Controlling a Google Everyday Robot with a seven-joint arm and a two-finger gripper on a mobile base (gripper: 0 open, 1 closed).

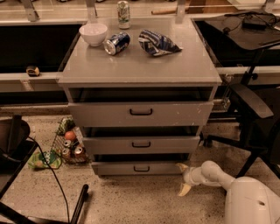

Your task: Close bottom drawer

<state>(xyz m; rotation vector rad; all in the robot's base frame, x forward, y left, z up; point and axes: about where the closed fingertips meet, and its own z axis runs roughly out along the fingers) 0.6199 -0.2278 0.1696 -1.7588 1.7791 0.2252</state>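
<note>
The bottom drawer (140,168) is the lowest of three in a grey cabinet (140,65). It has a shallow grey front and a small black handle (141,168). Its front sticks out only slightly past the cabinet, with a thin dark gap above it. My gripper (183,177) is low near the floor, just off the right end of that drawer front. It is open and empty. One fingertip (181,166) is by the drawer's right corner and the other fingertip (184,189) is nearer the floor. My white arm (218,177) reaches in from the lower right.
The top drawer (141,113) and middle drawer (141,144) stand slightly open. On the cabinet are a white bowl (93,33), a tipped blue can (117,43), an upright can (124,8) and a crumpled bag (157,43). A wire basket (68,144) sits on the floor to the left. An office chair (253,109) is at the right.
</note>
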